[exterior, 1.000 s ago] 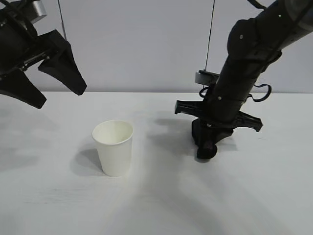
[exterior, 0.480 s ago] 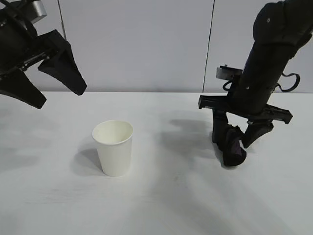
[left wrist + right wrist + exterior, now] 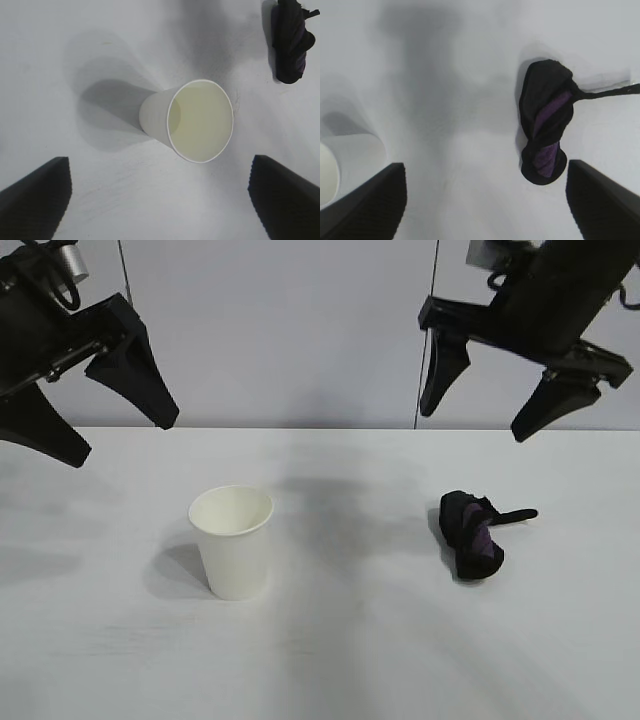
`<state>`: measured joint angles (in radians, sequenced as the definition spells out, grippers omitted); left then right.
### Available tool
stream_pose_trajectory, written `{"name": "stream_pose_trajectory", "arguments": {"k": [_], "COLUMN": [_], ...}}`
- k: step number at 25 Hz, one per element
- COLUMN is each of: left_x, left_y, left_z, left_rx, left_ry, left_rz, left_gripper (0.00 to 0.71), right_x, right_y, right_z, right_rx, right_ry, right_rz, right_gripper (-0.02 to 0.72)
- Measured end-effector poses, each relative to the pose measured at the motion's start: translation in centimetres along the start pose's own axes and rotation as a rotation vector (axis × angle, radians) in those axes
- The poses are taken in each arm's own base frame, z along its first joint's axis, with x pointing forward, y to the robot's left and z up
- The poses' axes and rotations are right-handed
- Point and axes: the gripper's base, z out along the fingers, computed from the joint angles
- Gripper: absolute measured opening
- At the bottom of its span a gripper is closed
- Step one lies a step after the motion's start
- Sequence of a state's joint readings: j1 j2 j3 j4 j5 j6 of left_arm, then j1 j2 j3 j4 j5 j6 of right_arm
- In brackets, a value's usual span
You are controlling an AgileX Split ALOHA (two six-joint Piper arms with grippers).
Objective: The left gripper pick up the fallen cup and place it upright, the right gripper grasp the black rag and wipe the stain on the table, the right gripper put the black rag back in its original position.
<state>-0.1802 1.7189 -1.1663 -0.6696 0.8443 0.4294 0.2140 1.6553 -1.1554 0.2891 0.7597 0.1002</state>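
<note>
Below the open right tool [image 3: 483, 402] lies the black rag [image 3: 471, 534].

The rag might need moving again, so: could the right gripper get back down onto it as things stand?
Probably yes: the right gripper hangs open above the rag, which lies alone on the table, nothing between.

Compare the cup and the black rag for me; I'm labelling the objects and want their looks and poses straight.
The cup is plain white and rigid, standing upright with its open mouth up; the black rag is dark with purple patches, soft and bunched into a low heap. The cup's outline is a clean taper, while the rag is irregular, with a thin strip sticking out to one side. Both rest on the table, apart from each other, and neither gripper touches either one.
</note>
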Motion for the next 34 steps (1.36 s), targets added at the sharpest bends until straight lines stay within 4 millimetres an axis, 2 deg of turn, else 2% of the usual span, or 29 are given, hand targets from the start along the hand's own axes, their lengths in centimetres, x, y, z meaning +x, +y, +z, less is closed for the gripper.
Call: {"name": "stream_pose_trajectory", "arguments": {"k": [4, 34], "left_x": [0.00, -0.20], "left_y": [0.00, -0.19], "left_z": [0.00, 0.00], "left_rx": [0.000, 0.022], "left_ry": [0.000, -0.022], "left_rz": [0.000, -0.033], "left_gripper": [0.693, 0.693], "right_x": [0.65, 0.43], "right_y": [-0.05, 0.06], "right_z": [-0.12, -0.60], "right_rx": [-0.018, -0.023], "right_ry": [-0.009, -0.046], "right_rz": [0.025, 0.021], "right_gripper": [0.601, 0.601]}}
